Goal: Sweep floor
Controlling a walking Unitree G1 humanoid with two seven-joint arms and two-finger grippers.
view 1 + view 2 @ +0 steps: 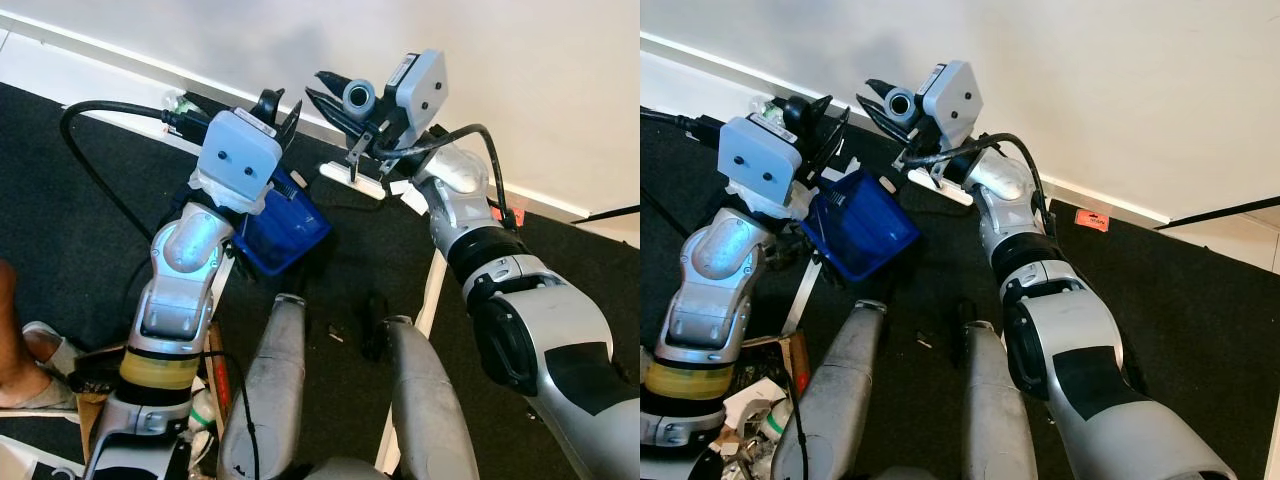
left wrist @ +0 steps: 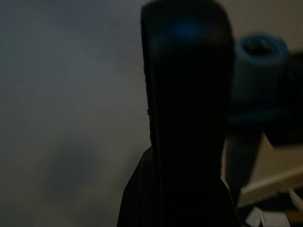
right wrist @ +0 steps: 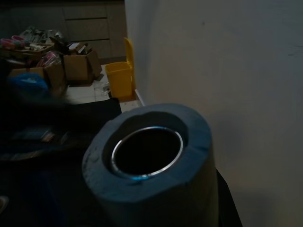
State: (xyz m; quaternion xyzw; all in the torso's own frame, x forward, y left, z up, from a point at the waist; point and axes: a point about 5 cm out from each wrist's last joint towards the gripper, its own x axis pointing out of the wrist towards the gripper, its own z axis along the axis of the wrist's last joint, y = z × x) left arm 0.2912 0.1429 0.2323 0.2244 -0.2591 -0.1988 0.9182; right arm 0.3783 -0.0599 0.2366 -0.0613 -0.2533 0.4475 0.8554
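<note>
A blue dustpan (image 1: 290, 228) hangs tilted above the black carpet, under my left gripper (image 1: 277, 112), which is shut on its handle. My right gripper (image 1: 335, 92) is raised near the wall and shut on the broom's grey foam handle (image 1: 359, 97), whose hollow top end looms close in the right wrist view (image 3: 151, 165). A thin stick runs down from it to the white broom head (image 1: 352, 177), which lies by the baseboard. The two grippers are close together. A few small bits of debris (image 1: 335, 333) lie on the carpet between my legs.
A white wall and baseboard (image 1: 1110, 200) bound the carpet ahead. A person's sandalled foot (image 1: 30, 365) stands at the left. A black cable (image 1: 90, 150) loops behind my left arm. Litter and cardboard (image 1: 755, 395) lie at the lower left, and a red tag (image 1: 1092, 221) lies at the carpet's edge.
</note>
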